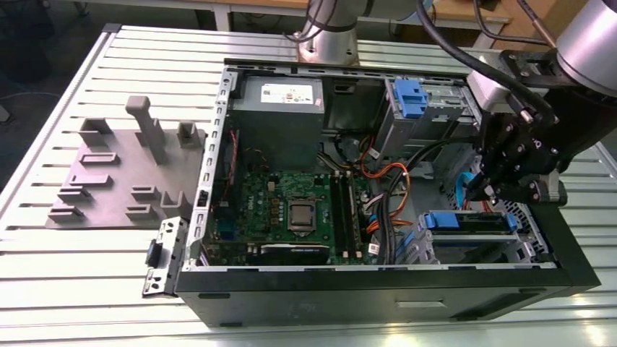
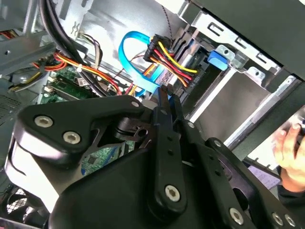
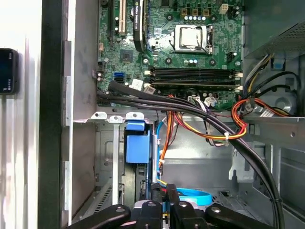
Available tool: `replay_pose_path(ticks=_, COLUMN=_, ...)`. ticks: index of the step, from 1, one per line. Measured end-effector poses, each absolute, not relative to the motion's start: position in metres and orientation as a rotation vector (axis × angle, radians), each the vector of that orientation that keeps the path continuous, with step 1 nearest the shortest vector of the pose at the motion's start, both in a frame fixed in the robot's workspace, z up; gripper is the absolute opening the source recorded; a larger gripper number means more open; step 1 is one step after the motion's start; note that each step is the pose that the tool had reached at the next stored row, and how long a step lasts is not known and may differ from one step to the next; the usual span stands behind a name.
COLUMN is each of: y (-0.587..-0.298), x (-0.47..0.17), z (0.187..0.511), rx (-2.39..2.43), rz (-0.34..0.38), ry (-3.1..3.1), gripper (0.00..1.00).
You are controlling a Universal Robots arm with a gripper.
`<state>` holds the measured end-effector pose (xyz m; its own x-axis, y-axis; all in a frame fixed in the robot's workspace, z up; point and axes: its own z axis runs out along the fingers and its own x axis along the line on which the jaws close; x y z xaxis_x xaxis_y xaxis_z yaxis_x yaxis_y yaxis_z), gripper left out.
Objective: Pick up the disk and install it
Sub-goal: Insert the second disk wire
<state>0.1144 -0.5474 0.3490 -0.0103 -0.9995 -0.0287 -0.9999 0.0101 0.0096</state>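
Observation:
The disk, with its blue carrier, sits in the drive bay at the near corner of the open computer case, on the exterior view's right. Its blue end tab also appears in the first wrist view, and in the second wrist view the disk has yellow, red and black wires plugged in beside it. My gripper hangs just above that bay. Its black fingers stand pressed together in both wrist views, next to a looped blue cable. Nothing shows clearly between them.
The case holds a green motherboard, a grey power supply, thick black and orange cable bundles, and an upper bay with a blue latch. A grey fixture plate lies to the exterior view's left. A person's hand shows outside the case.

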Motion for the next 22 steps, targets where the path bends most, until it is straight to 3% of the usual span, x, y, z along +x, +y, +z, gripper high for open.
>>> replay_pose_path(ticks=6, y=-0.556, x=0.113, z=0.348, rx=-2.156, rz=0.136, ry=2.177, gripper=0.16)
replay_pose_path(ticks=22, y=-0.578, x=0.11, z=0.34, rx=-2.148, rz=0.13, ry=2.166, gripper=0.16)
